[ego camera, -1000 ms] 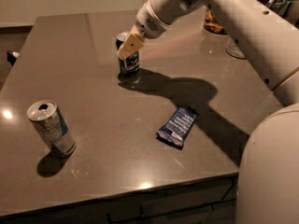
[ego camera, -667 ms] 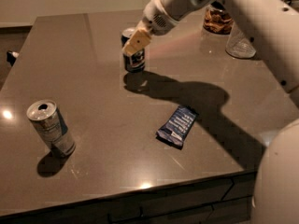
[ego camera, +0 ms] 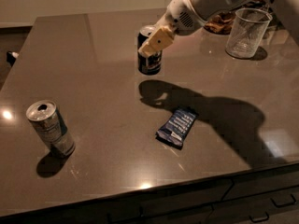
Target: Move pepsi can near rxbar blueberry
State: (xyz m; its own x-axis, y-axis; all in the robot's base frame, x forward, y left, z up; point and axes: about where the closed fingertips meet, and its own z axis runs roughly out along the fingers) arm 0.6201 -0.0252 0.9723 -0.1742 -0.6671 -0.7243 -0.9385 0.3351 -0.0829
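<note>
Brown table [ego camera: 93, 171] is carrying everything but the blue can. Gripper [ego camera: 154, 43] is sitting at the top of the blue can [ego camera: 149, 65], clamped on and holding it up. Can is held in the air far-centre, well apart from the snack bar [ego camera: 177, 127].

2 cans are showing: 1 dark navy pepsi can [ego camera: 150, 63] held above the table behind the rxbar blueberry [ego camera: 177, 127], and 1 taller silver can [ego camera: 50, 129] standing well to the left of the rxbar. Just 1 snack bar is lying there, i.e. the rxbar itself. 1 clear glass [ego camera: 245, 33] is standing far back & right of the rxbar. 1 gripper [ego camera: 156, 41] is gripping the pepsi can, behind the rxbar.
</note>
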